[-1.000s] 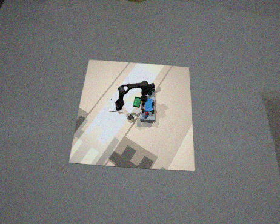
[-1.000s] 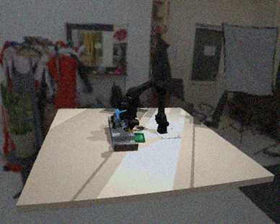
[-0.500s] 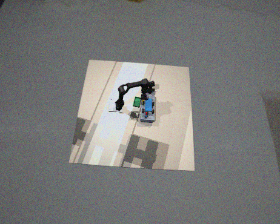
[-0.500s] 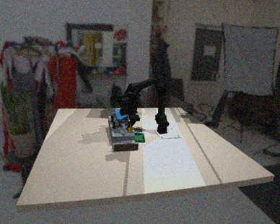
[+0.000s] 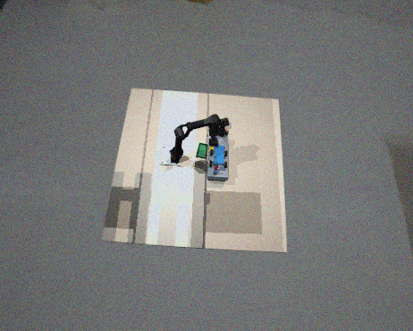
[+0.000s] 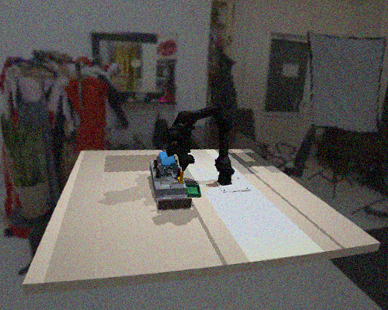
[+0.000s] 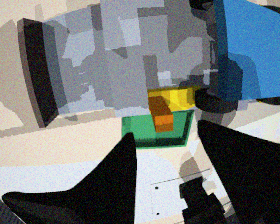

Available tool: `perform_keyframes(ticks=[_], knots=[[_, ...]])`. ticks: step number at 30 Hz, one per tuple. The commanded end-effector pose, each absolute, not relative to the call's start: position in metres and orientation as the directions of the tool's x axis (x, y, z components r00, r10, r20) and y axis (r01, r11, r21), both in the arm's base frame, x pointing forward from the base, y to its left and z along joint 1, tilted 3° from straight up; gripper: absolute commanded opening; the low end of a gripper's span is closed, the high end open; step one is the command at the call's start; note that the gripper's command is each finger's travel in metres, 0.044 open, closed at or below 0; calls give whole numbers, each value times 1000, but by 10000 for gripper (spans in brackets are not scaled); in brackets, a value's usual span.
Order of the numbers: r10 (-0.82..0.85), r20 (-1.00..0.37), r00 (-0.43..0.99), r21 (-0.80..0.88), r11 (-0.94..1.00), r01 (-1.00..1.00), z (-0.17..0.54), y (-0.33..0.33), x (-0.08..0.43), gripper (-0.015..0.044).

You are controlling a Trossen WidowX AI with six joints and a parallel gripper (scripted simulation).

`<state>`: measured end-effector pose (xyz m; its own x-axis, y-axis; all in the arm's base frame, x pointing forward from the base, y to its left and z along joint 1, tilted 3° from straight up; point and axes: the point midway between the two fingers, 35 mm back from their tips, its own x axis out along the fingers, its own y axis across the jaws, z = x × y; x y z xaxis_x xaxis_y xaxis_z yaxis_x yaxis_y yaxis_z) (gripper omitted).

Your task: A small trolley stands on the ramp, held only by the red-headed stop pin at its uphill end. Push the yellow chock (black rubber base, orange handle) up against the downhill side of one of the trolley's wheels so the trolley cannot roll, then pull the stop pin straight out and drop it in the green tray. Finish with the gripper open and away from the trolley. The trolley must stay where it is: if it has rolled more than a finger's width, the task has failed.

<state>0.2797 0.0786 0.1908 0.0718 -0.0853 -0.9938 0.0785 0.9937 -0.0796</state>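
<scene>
The blue trolley (image 5: pixel 219 155) (image 6: pixel 167 159) (image 7: pixel 252 45) stands on the grey ramp (image 5: pixel 218 177) (image 6: pixel 170 192) (image 7: pixel 80 45). The red-headed stop pin (image 5: pixel 216 168) is at its uphill end; the wrist view does not show it. The yellow chock (image 5: pixel 212 148) (image 7: pixel 182 97) lies on the ramp's tray-side edge, its end meeting the downhill side of a near wheel (image 7: pixel 216 101) in the wrist view; a tiny gap cannot be ruled out. Its orange handle (image 6: pixel 181 176) (image 7: pixel 163 122) sticks out sideways. My gripper (image 5: pixel 214 142) (image 7: pixel 166 132) is open above the chock, with the handle showing between its fingertips, untouched.
The green tray (image 5: pixel 202 150) (image 6: pixel 193 191) (image 7: pixel 140 125) sits beside the ramp, partly beneath the handle in the wrist view. The arm's base (image 5: pixel 176 156) (image 6: pixel 225 176) stands beyond the tray. Strong bands of light and shadow cross the table (image 5: pixel 250 116) (image 6: pixel 127 247).
</scene>
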Motion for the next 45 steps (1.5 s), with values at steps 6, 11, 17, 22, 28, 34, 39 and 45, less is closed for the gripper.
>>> perform_keyframes(ticks=[6,11,17,22,28,34,39,45], knots=[[-47,-982,182,-77,985,-157,206,80,300,190],[-60,-959,277,-107,982,-158,222,56,318,190],[-110,-961,253,-194,921,-338,225,26,320,190],[-150,-962,227,-246,836,-490,228,0,319,190],[-194,-962,190,-271,703,-657,232,-31,316,190],[-232,-961,148,-254,542,-801,235,-61,309,190],[-259,-960,109,-208,394,-895,238,-85,301,190],[-286,-956,58,-120,206,-971,242,-113,290,190]])
